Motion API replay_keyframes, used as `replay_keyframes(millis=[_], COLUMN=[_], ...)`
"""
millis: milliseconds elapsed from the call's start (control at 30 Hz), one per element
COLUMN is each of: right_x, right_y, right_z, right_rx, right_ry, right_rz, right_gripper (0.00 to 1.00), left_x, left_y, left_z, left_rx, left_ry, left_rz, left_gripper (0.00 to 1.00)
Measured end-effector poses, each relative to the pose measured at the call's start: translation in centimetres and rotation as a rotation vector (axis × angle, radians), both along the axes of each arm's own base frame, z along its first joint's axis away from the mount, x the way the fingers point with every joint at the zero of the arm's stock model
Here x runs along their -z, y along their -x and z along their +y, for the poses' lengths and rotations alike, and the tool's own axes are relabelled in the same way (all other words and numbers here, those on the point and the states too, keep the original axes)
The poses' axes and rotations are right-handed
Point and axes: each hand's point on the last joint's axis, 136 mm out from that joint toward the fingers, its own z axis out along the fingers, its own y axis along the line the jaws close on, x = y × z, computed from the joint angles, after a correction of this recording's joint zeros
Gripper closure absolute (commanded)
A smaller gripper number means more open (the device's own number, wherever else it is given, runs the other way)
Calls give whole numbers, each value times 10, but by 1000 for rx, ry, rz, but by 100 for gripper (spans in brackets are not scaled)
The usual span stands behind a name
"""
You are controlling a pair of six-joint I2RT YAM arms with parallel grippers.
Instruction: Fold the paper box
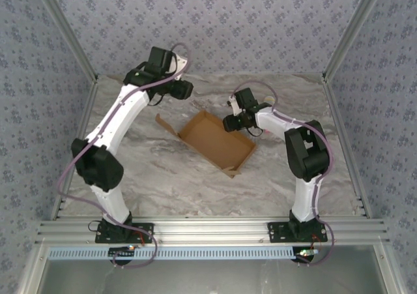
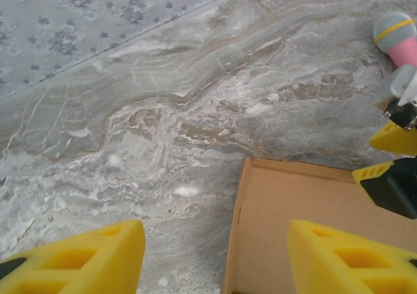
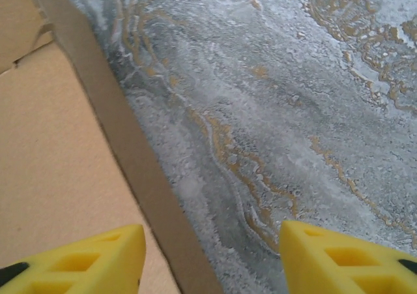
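Left wrist: pink stick (image 2: 399, 38) beside right gripper (image 2: 383, 156).

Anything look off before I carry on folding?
A pink stick with a grey tip lies on the table beyond the far side of the paper box; it is no part of the fold. The box looks intact.

Box (image 1: 218, 144) brown; table (image 1: 169, 190) grey marble w/ tan veins.
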Motion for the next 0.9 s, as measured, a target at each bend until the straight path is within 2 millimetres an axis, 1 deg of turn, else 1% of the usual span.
replay_keyframes(millis=[133, 267, 333, 400, 467, 533, 633, 700, 900], right_x=[2, 4, 5, 6, 7, 7, 5, 2, -8], right_y=[-7, -15, -14, -10, -1, 11, 33, 48, 78], right_z=[-18, -45, -60, -76, -87, -92, -85, -80, -72], right_rx=[60, 143, 188, 231, 264, 281, 274, 266, 264], right_ry=[-7, -14, -20, -27, -46, -79, -144, -186, -281], right_rz=[12, 20, 29, 40, 51, 66, 86, 90, 73], right_gripper=[50, 52, 52, 52, 50, 46, 38, 34, 32], left_x=[0, -2, -1, 3, 9, 21, 41, 50, 71], left_y=[2, 3, 6, 9, 12, 14, 16, 18, 21], left_z=[41, 91, 115, 131, 138, 138, 133, 128, 118], left_rx=[-109, -249, -322, -377, -411, -427, -430, -426, -423], left_ry=[63, 135, 173, 212, 249, 281, 330, 364, 466], left_rz=[-35, -84, -109, -125, -134, -124, -90, -72, -38], left_gripper=[37, 36, 35, 35, 35, 35, 35, 35, 35])
